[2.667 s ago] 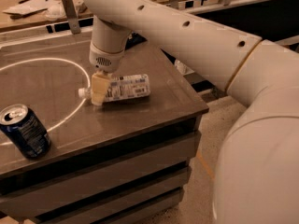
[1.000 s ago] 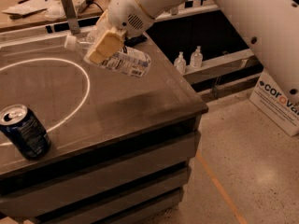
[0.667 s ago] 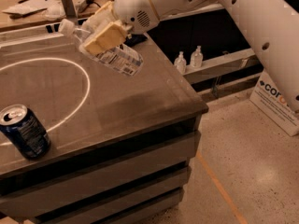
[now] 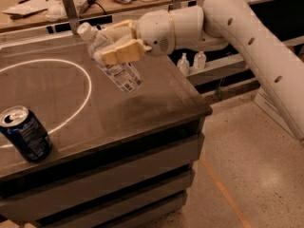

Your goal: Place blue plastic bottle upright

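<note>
The blue plastic bottle [image 4: 118, 70] is a clear bottle with a white cap at its upper left and a white printed label. It hangs tilted in the air above the dark table top [image 4: 161, 94], cap end up and to the left, base pointing down and right. My gripper [image 4: 114, 44] comes in from the right on a white arm, and its tan fingers [image 4: 121, 53] are shut around the bottle's upper body. The bottle's base is a little above the table surface.
A dark blue soda can [image 4: 26, 133] stands upright near the table's front left. A white circle [image 4: 88, 87] is painted on the table. Two small pump bottles [image 4: 190, 63] stand on a ledge behind the table's right side. A cluttered bench lies beyond.
The bottle lay on the table with my gripper on it; now it is lifted off the surface and turned from lying flat toward upright, cap end raised.
</note>
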### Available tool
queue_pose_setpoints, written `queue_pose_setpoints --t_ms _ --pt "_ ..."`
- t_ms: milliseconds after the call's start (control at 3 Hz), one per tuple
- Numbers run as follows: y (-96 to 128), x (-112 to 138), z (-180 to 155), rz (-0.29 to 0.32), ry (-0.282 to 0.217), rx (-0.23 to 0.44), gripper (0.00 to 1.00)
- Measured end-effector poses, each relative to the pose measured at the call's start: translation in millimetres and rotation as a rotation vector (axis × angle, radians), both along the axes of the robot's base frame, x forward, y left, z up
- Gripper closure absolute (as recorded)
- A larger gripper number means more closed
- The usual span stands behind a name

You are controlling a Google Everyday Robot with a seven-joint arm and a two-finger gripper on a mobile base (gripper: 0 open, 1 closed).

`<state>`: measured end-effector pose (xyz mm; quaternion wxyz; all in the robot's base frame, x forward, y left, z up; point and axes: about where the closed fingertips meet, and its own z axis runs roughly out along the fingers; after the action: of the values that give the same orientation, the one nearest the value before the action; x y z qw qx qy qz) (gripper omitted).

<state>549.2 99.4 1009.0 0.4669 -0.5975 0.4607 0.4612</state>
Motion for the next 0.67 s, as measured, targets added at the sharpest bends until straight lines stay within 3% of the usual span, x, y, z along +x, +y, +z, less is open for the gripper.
queue_pose_setpoints --t_ms 667 --pt "-10.7 21.7 -35.8 -0.033 0.087 0.085 1.00"
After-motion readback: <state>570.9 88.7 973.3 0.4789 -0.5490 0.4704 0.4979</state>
